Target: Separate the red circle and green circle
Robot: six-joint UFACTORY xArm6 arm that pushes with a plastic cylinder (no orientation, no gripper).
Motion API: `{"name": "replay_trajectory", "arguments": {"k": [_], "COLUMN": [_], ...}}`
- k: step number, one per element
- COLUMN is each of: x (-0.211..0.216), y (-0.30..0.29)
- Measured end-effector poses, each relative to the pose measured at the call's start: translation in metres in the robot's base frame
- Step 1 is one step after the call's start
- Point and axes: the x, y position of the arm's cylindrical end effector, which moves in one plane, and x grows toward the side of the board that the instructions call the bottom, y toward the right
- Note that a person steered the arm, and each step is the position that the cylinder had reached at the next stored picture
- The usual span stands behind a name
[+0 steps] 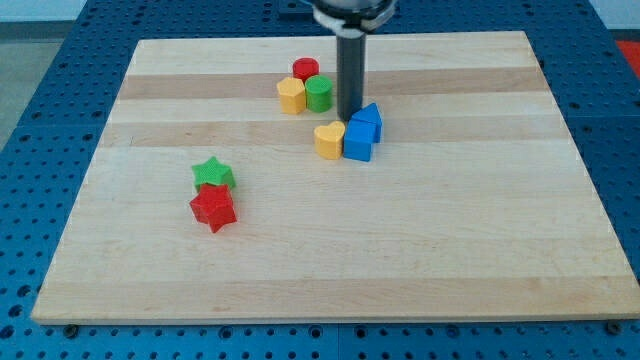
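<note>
The red circle [305,69] sits near the view's top centre of the wooden board [150,260]. The green circle [319,94] touches it just below and to the right. A yellow hexagon block [291,96] touches the green circle's left side. My tip [350,119] is at the end of the dark rod, right of the green circle and a short gap from it. The tip stands just above a yellow heart block [329,140] and beside the blue blocks [362,133].
Two blue blocks sit together: a blue triangle-like one [368,117] behind a blue cube [359,143]. A green star [213,173] and a red star [213,208] touch each other at the view's left. The board lies on a blue perforated table [40,60].
</note>
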Motion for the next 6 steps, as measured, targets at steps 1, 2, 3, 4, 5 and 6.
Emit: {"name": "replay_trajectory", "arguments": {"k": [1,2,3,4,5,6], "x": [-0.046,-0.05,-0.032,-0.001,0.004,-0.014], "y": [0.004,-0.034,-0.075,-0.081,-0.081,-0.06]}}
